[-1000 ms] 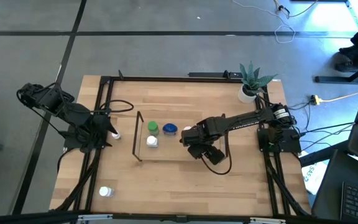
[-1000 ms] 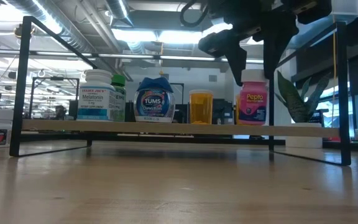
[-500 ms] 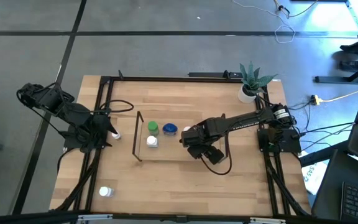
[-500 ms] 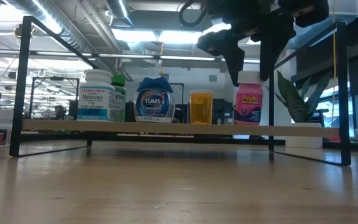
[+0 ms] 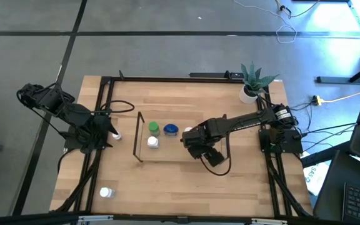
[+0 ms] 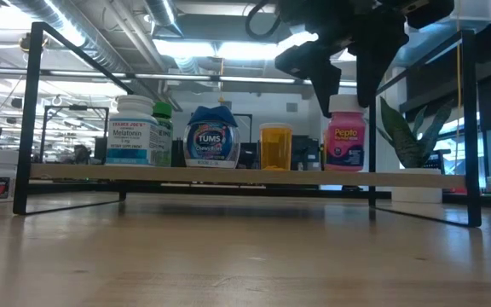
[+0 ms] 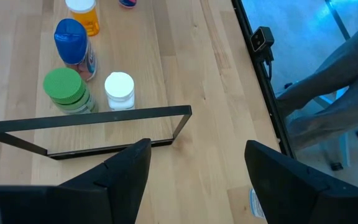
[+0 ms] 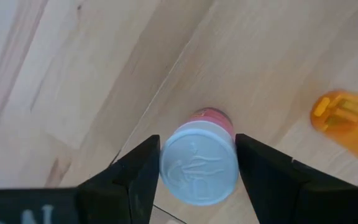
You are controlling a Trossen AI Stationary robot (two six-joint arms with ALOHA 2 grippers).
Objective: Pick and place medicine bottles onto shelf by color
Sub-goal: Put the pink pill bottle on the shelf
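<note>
Right gripper (image 6: 344, 89) is over the shelf's (image 6: 228, 176) right end, its 2 fingers (image 8: 132, 180) straddling the white cap of the pink bottle (image 6: 345, 141). That bottle stands upright on the shelf board, rightmost in the row. In the right wrist view the fingers sit just beside the cap on either side; I cannot tell whether they press it or stand a hair clear, so grasp versus release is undetermined.

Row on the shelf in the low view, from the left end: white melatonin bottle (image 6: 132, 132), green-capped bottle (image 6: 163, 136) partly behind it, blue-capped Tums bottle (image 6: 210, 139), orange bottle (image 6: 274, 147), then the pink one. All upright. From above, the green cap (image 5: 153, 129), blue cap (image 5: 170, 130) and white cap (image 5: 152, 142) cluster at the shelf's left end; the right arm hides the rest.

Left gripper (image 7: 194, 165) waits at the table's (image 5: 167, 100) left edge, facing the shelf, fingers spread apart with nothing between them.

1 more white-capped bottle (image 5: 107, 193) lies near the table's front-left corner, well apart from the shelf. A small white item (image 5: 115, 135) sits by the left gripper; too small to identify.

Potted plant (image 5: 253, 81) stands at the back-right corner.
</note>
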